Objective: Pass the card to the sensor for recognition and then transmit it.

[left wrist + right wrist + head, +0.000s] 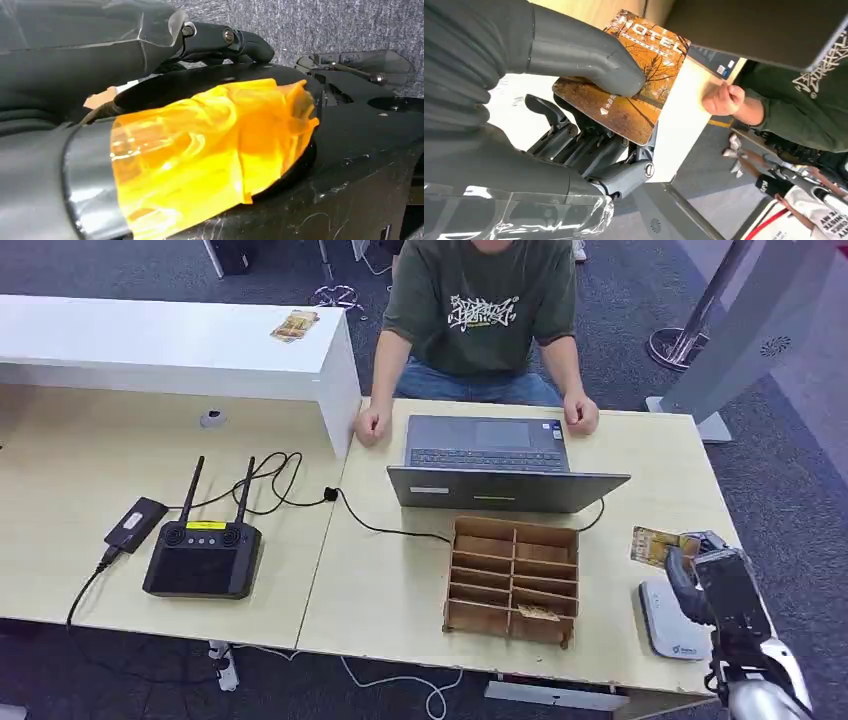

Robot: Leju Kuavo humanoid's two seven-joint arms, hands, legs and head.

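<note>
- The right hand (690, 565) holds the card (655, 545) above the near right corner of the counter (400, 590), just beyond the white sensor (668, 618).
- In the right wrist view its thumb presses the card (636, 80) onto the dark fingers (589, 150) beneath.
- I cannot tell how the left hand's fingers lie.
- A person (480, 310) sits behind the laptop (500, 465), with a wooden organizer (512, 580) nearer.

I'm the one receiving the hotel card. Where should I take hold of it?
Probably the free end of the card that sticks out past the right hand, coming from opposite the hand; its thumb and fingers pinch the other end flat.
</note>
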